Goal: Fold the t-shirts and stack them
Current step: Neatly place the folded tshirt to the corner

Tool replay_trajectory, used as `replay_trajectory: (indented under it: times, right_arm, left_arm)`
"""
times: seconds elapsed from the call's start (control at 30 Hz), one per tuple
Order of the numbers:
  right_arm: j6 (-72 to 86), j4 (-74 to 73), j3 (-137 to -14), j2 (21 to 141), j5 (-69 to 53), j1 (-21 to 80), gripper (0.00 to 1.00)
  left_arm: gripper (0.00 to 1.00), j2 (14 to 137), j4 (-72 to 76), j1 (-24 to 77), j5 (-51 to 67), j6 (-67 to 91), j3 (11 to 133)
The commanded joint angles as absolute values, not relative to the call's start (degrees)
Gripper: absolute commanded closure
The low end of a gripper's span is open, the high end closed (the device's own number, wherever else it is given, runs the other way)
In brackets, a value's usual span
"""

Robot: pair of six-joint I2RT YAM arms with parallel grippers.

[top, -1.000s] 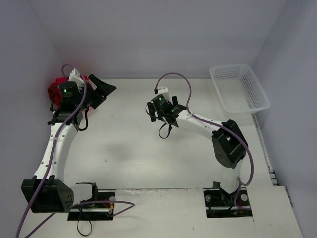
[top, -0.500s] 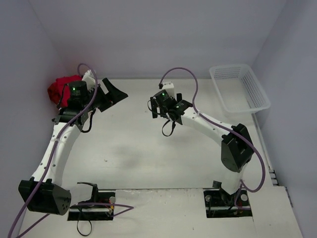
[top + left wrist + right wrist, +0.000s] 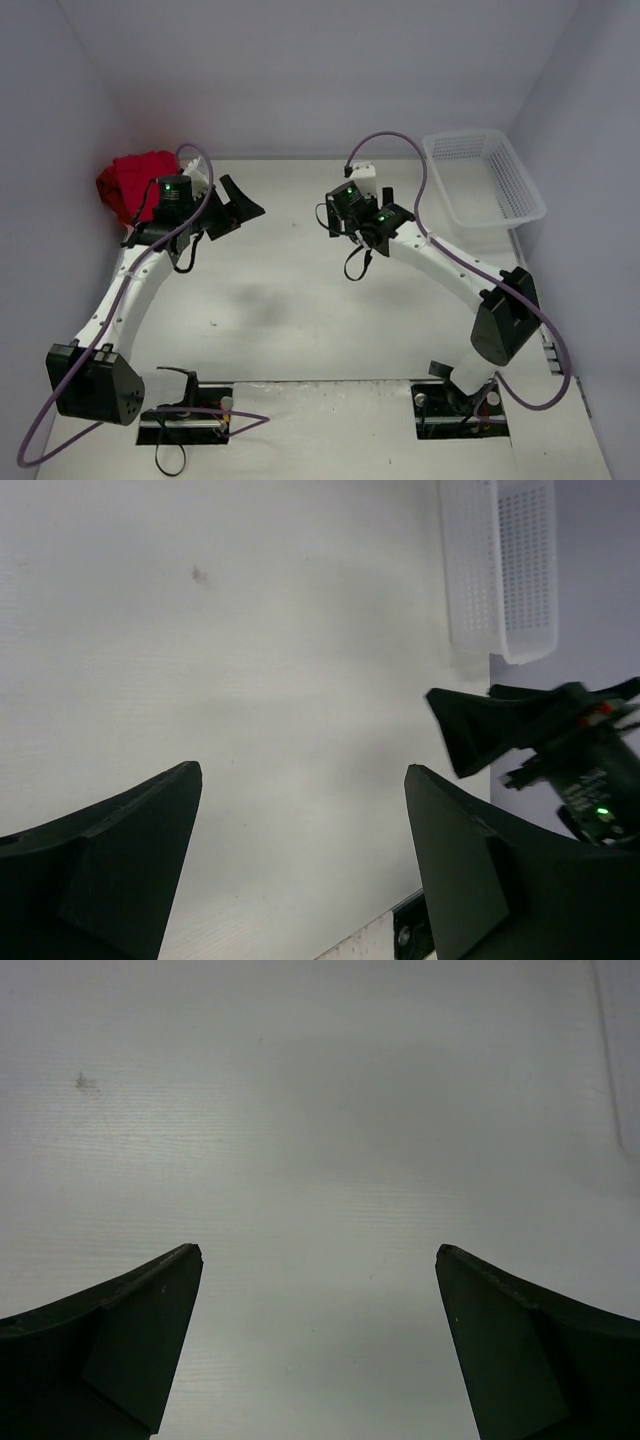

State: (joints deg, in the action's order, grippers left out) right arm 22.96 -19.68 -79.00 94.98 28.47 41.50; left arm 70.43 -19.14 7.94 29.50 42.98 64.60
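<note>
The left claw [image 3: 240, 205] and right claw [image 3: 318, 1250] are wide open and empty. The t-shirts [image 3: 135, 178] sit piled in the corner, maybe done.

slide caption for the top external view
Left pincer and right pincer open above the table; red t-shirts bundled far left, white basket far right.

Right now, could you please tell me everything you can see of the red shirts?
The shirts show as one compact, rumpled bundle of soft red cloth with darker folds; how many there are cannot be told. The bundle lies in the far left corner of the table, close against the left wall. The left arm overlaps its near right edge in the top view; whether they touch cannot be told. Neither wrist view shows it.
</note>
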Motion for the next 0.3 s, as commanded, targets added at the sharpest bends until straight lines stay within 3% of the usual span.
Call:
replay_trajectory:
  times: [0.0, 0.27]
  right_arm:
    - [21.7, -20.1, -79.3, 88.6, 33.9, 40.7, 0.00]
    - [20.4, -21.0, -79.9, 88.4, 31.0, 39.2, 0.00]
  left_arm:
    - [0.23, 71.7, -17.8, 8.5, 28.7, 40.1, 66.9]
    - [0.23, 71.4, -17.0, 8.5, 28.8, 40.1, 66.8]
